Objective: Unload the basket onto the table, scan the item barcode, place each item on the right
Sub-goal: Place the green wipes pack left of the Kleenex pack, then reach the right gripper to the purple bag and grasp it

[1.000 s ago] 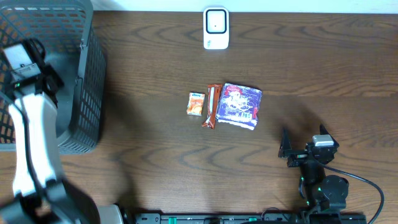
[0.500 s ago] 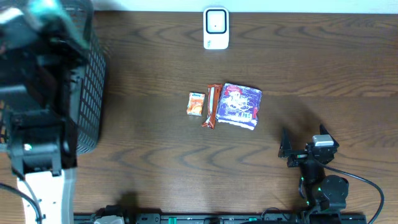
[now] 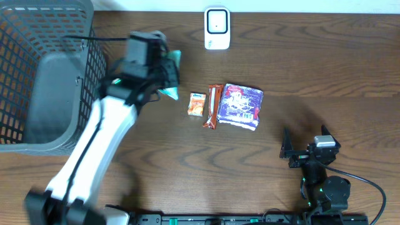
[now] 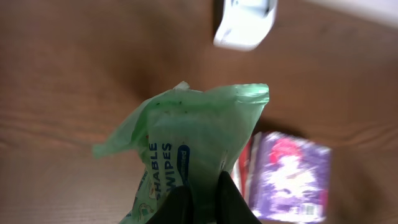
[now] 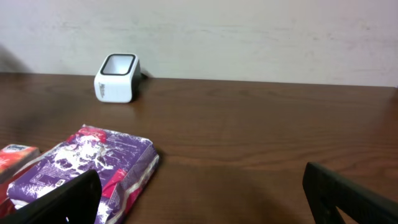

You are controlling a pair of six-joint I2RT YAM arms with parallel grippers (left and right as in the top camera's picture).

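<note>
the left end effector (image 4: 202,200) pinches the green wipes packet (image 4: 198,140) above the surface (image 3: 187,162), short of the scanner (image 3: 217,28), so pickup looks done and putting it down on the table remains; the right end effector (image 5: 199,196) sits spread wide, empty.

A grey mesh basket (image 3: 19,75) stands on the dark wood table (image 3: 312,62), off to the left of the left gripper (image 3: 165,74) and well apart from the three packets on its other side. These lie in a row to the gripper's right and slightly nearer the robot's base. A small orange packet (image 3: 197,104) is closest to the gripper. A slim brown bar (image 3: 214,105) lies just beside it. A purple printed pack (image 3: 242,106), farthest from the gripper, touches the bar along one long edge. All three lie flat on the wood.
</note>
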